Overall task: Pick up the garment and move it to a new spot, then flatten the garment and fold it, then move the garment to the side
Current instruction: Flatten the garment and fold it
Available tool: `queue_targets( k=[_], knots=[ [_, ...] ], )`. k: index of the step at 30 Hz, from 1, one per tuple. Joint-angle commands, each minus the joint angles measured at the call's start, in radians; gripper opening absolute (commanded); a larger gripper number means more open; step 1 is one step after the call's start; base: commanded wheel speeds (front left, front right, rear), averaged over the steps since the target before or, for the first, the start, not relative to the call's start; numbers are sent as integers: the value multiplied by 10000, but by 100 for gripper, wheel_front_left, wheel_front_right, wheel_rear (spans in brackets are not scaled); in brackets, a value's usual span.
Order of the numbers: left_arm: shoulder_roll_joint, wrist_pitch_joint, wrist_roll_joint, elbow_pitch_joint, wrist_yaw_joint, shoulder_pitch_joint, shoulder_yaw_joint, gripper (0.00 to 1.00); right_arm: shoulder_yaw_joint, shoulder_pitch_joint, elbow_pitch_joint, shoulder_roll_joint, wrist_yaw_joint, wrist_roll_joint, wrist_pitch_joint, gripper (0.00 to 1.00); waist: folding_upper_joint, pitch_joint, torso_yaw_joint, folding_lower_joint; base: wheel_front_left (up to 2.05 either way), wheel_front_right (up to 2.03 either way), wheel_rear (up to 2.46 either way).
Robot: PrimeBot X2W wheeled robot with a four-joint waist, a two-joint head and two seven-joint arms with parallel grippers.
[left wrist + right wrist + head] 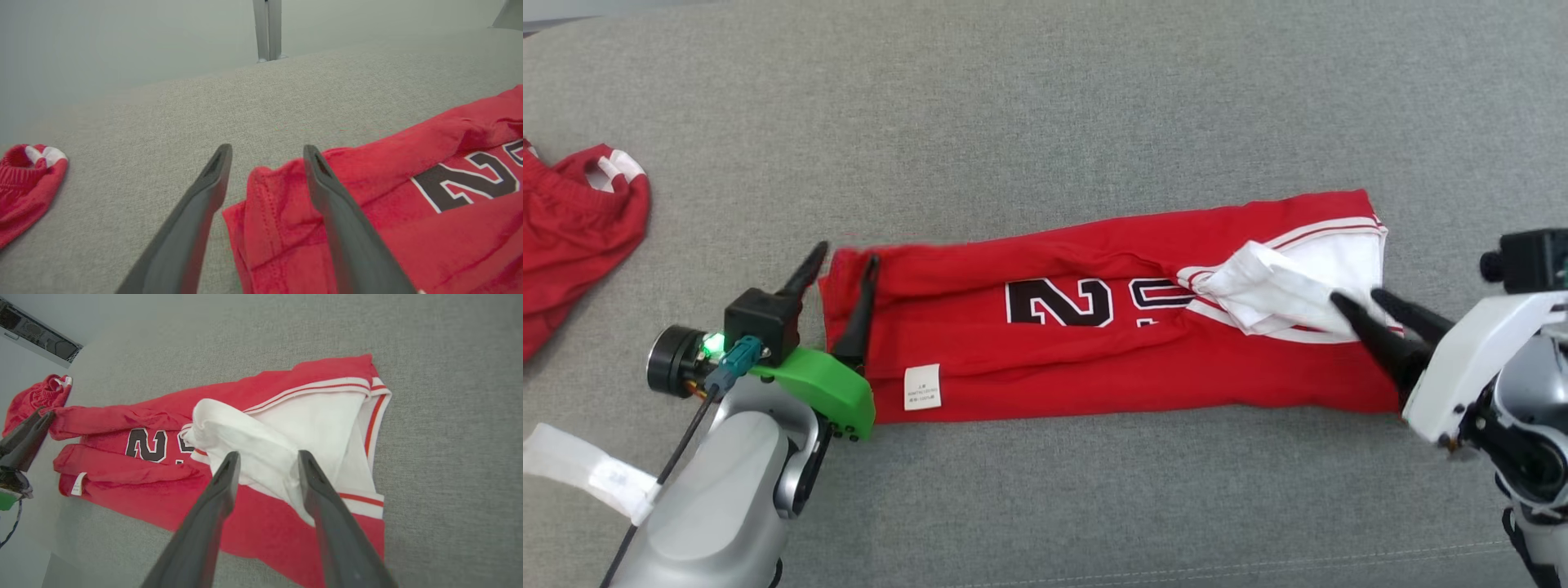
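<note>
centrally, a red jersey with black numerals and white trim (pixel 1094 335) is seen lying as a long folded strip on the grey woven fabric surface (pixel 1045 122). the left gripper (pixel 847 253) is held spread at its left end, the right gripper (pixel 1356 296) spread over its white end.

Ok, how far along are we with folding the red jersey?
Done: the jersey lies on the grey surface, folded lengthwise into a long band. In hand: nothing gripped; the left gripper is open astride its left edge, the right gripper open over the bunched white flap. Left: smooth that flap, fold the band across, then move it aside.
</note>
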Motion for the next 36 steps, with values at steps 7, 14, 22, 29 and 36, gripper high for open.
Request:
queue_targets(
  k=[7,14,22,29,36],
  knots=[
    [-450,-26,29,-261,38,1159,1472,100,-258,1052,-553,95,5,-411,1191,100,0,-492,128,0,0,0,0],
    [-1267,-16,7,-1263,-228,2319,3312,100,-799,1385,-971,492,5,-977,717,100,0,-977,252,0,0,0,0],
    [-2457,-16,422,-2896,-878,3588,5469,100,-1511,907,-126,1359,5,-1578,1054,100,0,-1489,285,0,0,0,0],
    [-2719,-16,800,-3511,-1224,4314,5977,100,-1933,-261,1404,1512,5,-2201,1440,100,0,-1691,339,0,0,0,0],
    [-2747,-16,652,-3440,-1329,4582,5898,100,-2228,-1230,3105,1396,5,-3022,1510,100,0,-1649,687,0,0,0,0]
  ],
)
